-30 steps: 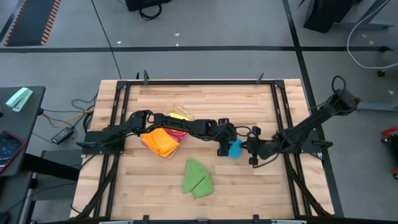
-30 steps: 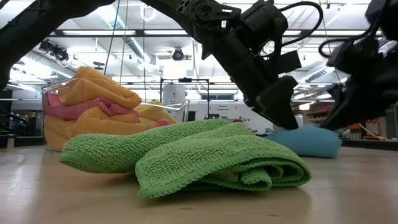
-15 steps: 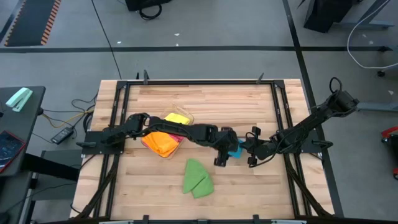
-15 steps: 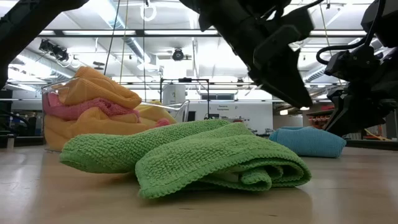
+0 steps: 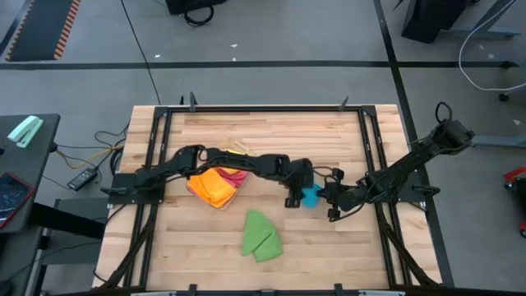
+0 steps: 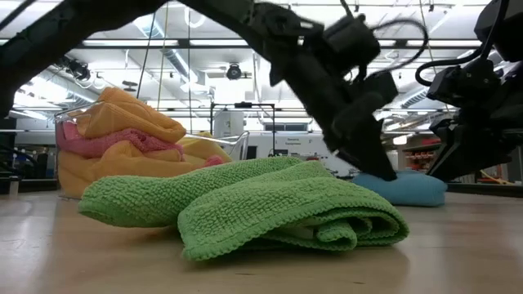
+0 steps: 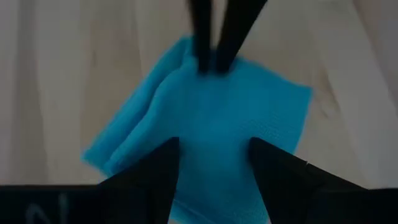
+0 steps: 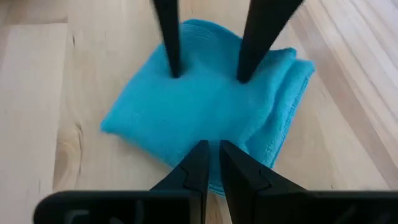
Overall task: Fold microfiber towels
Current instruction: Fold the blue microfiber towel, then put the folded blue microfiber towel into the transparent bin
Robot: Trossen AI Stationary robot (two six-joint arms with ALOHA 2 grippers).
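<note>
Blue towel (image 5: pixel 311 196): folded, lying flat on the wooden desk (image 5: pixel 271 131), right of the middle, between the two claws
Left claw (image 5: pixel 297 194): down on the blue towel's left side, fingers (image 7: pixel 155 171) spread apart and pressing onto the cloth, not holding it
Right claw (image 5: pixel 327 196): at the blue towel's right edge, fingers almost closed, tips on the cloth; I cannot tell if it pinches any
Green towel (image 5: pixel 260 235): folded, lying alone near the front of the desk, well apart from both claws
Clear tub (image 6: pixel 90 122): on the left, under the left arm, heaped with orange towels (image 5: pixel 212 186), a pink towel (image 6: pixel 106 141) and a yellow towel (image 5: pixel 237 154)
</note>
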